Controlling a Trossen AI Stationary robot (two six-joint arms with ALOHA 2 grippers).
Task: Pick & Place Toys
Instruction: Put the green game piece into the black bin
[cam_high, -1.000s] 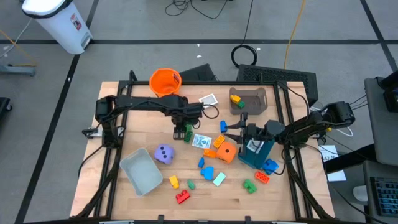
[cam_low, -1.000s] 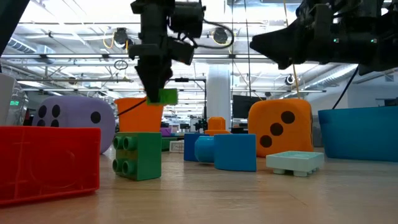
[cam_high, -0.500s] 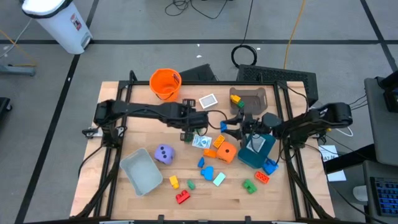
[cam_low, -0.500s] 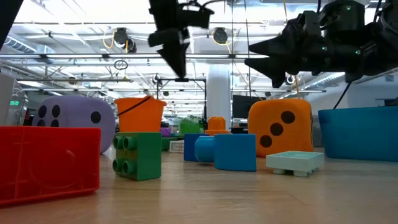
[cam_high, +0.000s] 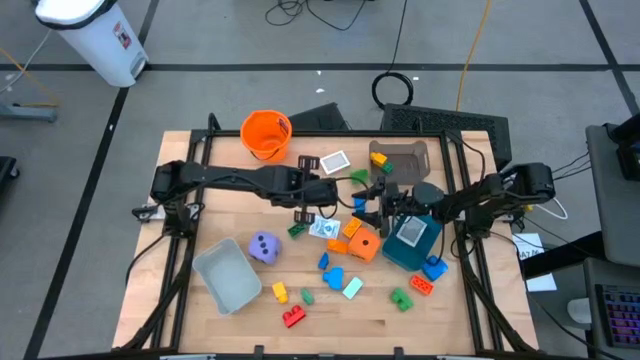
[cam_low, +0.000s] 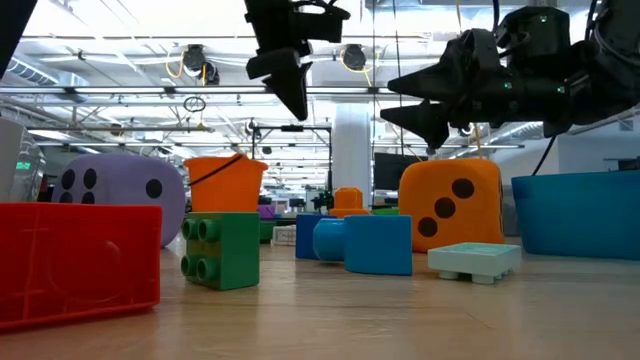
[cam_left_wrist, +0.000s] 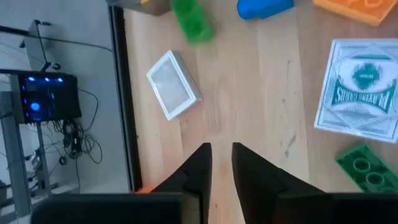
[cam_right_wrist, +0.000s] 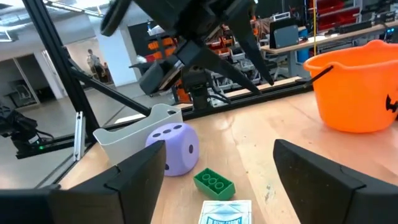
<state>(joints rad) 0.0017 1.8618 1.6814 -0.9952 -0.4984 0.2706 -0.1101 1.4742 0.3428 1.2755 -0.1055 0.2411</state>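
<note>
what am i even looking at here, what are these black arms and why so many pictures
Two robot arms work at a wooden table. One camera looks straight down, one sits at table height, and one rides on each wrist. Scattered on the table are toy blocks, a purple die, an orange die, picture cards, an orange bucket and bins. The left gripper hangs mid-table, fingers nearly shut and holding nothing. A green block lies on the table just beside it. The right gripper hovers open and empty near the teal bin.

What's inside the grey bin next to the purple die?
From above, the grey bin looks empty: only its bare pale floor shows, no toy in it. The purple die sits on the table just outside its rim. The right wrist view shows only the bin's outer wall.
</note>
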